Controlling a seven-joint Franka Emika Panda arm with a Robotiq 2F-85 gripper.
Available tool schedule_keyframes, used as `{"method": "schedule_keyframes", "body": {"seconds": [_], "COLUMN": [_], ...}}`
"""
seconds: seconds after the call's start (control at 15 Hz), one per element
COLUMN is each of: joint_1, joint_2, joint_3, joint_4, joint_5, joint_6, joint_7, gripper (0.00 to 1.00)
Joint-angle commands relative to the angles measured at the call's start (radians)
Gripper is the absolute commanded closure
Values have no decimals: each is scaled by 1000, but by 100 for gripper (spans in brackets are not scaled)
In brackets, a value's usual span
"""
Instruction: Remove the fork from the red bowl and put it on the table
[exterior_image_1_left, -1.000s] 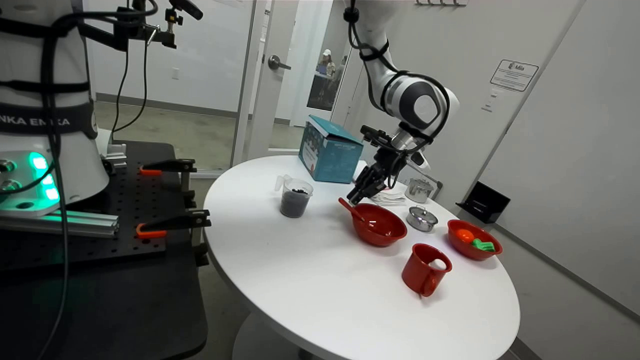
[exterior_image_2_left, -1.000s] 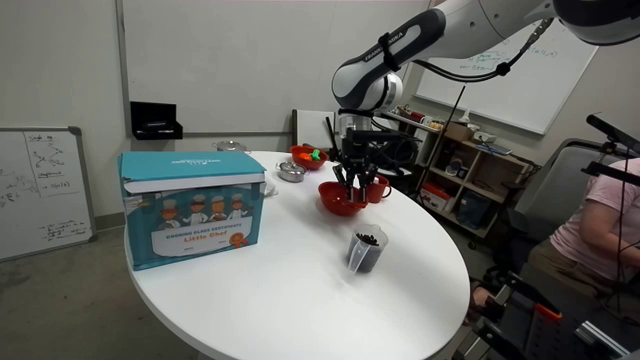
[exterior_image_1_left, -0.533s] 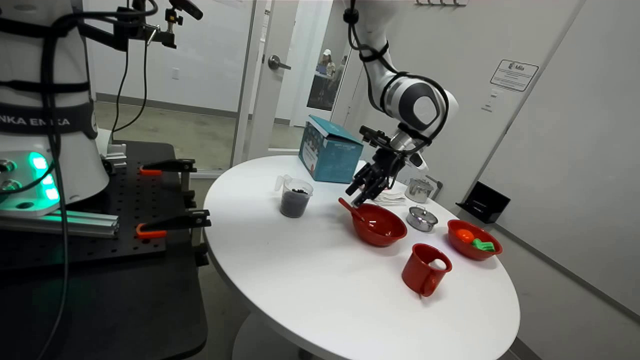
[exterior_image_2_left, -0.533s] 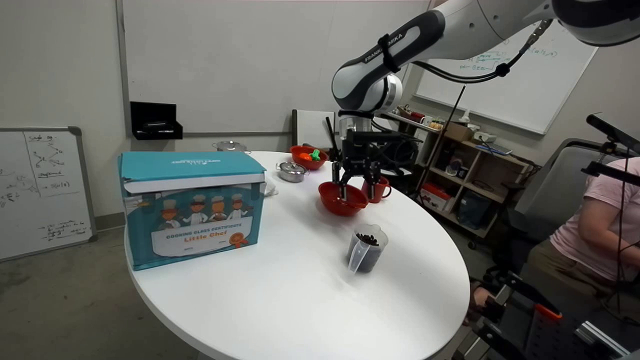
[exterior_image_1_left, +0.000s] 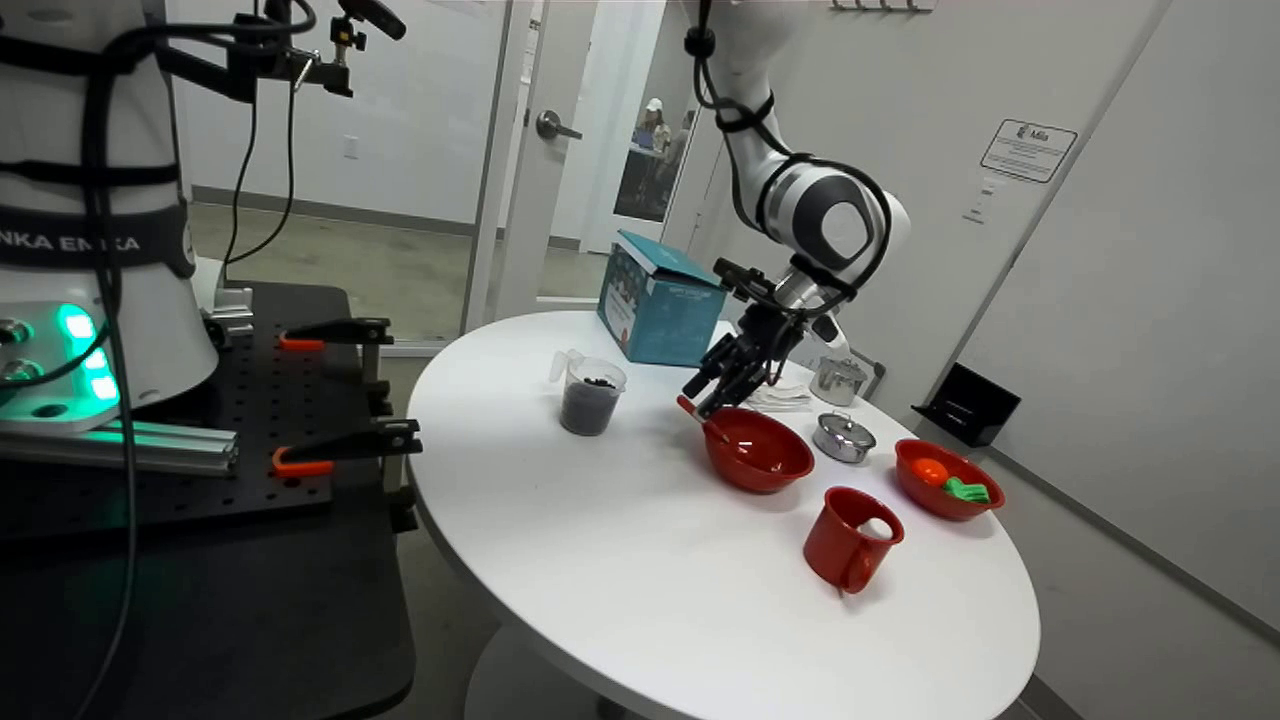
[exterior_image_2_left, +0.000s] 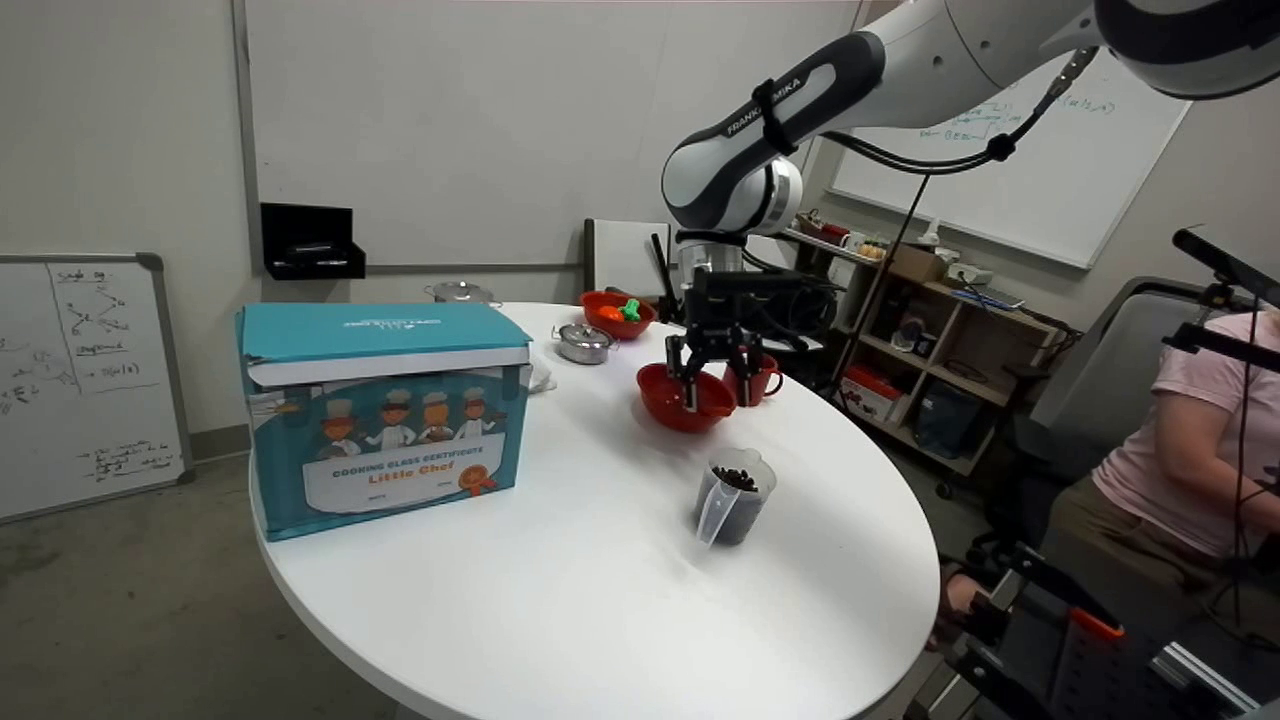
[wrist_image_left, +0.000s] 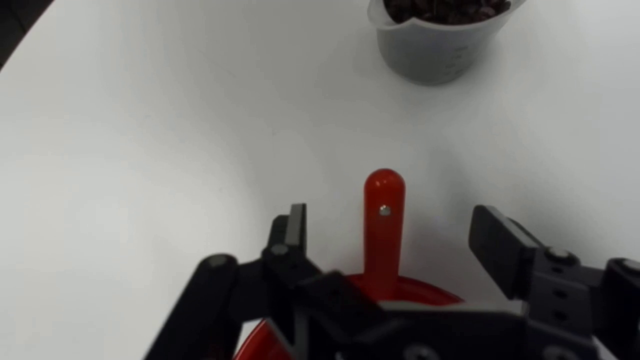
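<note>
The fork's red handle (wrist_image_left: 384, 235) sticks out over the rim of the red bowl (wrist_image_left: 430, 292) in the wrist view; its lower end is hidden behind the gripper. My gripper (wrist_image_left: 390, 220) stands open, one finger on each side of the handle and apart from it. In an exterior view the gripper (exterior_image_1_left: 697, 400) hovers at the bowl's edge, next to the fork (exterior_image_1_left: 716, 432), which leans in the red bowl (exterior_image_1_left: 765, 465). In an exterior view the gripper (exterior_image_2_left: 716, 393) partly covers the bowl (exterior_image_2_left: 662, 400). Beneath everything is the white table (exterior_image_1_left: 600, 540).
A measuring cup of dark beans (wrist_image_left: 430, 55) stands beyond the handle's end. Around the bowl are a red mug (exterior_image_1_left: 845, 545), a lidded steel pot (exterior_image_1_left: 843, 438), a smaller red bowl with toy food (exterior_image_1_left: 945, 490) and a teal box (exterior_image_2_left: 390, 430).
The fingers have spread from nearly shut to wide. The gripper has come slightly down and over towards the fork's handle. Fork and bowl look unmoved.
</note>
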Motion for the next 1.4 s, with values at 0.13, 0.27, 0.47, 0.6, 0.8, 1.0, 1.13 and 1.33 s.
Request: {"method": "schedule_keyframes", "body": {"seconds": [0.13, 0.27, 0.47, 0.6, 0.8, 1.0, 1.13, 1.33], "joint_1": [-9, -11, -16, -20, -23, -16, -5, 30], "joint_2": [24, 20, -5, -41, -118, -217, -295, -396], "joint_3": [6, 7, 11, 11, 7, -4, -15, -45], "joint_4": [41, 37, 9, -26, -100, -184, -251, -343], "joint_5": [18, 20, 34, 51, 76, 74, 57, 21], "joint_6": [-39, -38, -23, -6, 33, 70, 92, 131], "joint_7": [-29, -32, -42, -44, -40, -32, -20, 70], "gripper": [63, 78, 97, 93, 93, 93, 93, 93]}}
